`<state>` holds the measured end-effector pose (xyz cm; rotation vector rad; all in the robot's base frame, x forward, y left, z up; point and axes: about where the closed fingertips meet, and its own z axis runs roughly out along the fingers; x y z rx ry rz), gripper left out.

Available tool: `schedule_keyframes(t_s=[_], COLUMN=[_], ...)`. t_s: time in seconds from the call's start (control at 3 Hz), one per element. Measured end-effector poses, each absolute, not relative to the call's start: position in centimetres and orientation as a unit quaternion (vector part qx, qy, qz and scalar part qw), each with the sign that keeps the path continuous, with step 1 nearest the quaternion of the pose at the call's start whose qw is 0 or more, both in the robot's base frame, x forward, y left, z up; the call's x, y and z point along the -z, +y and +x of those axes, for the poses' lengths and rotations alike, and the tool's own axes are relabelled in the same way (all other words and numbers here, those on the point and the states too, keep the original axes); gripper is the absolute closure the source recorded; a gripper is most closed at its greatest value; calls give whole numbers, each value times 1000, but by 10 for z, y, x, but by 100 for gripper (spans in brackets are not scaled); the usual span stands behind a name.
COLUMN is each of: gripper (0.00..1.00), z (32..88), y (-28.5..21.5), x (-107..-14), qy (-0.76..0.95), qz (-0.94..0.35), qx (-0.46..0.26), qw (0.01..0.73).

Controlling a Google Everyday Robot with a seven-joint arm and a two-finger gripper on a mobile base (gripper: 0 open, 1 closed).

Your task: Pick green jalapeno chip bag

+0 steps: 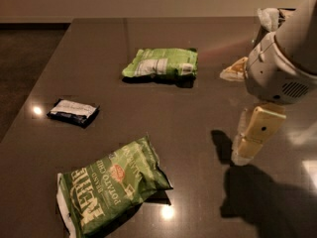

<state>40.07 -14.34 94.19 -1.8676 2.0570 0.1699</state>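
The green jalapeno chip bag [111,185] lies flat near the front left of the dark table [198,113], with white "KETTLE" letters and a small red-orange emblem. My gripper [243,153] hangs from the white arm housing [277,73] at the right, pointing down well above the table. It is well to the right of the bag, apart from it, and holds nothing that I can see. Its shadow falls on the table beside it.
A paler lime-green bag [161,63] with a white label lies at the back centre. A small black-and-white packet [74,111] lies at the left. A tan wrapper [234,71] and crumpled white material [269,18] sit at the back right behind the arm.
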Motion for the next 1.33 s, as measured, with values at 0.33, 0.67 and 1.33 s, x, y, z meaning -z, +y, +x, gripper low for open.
schedule_keyframes(t_s=[0.33,0.67,1.33], gripper=[0,0,0], z=[377,360,344], y=[-107,-74,-15], x=[-926,-907,-869], qy=[691,666,635], qz=[-695,-720,-752], qx=[-76,-65,-53], qw=[181,182,168])
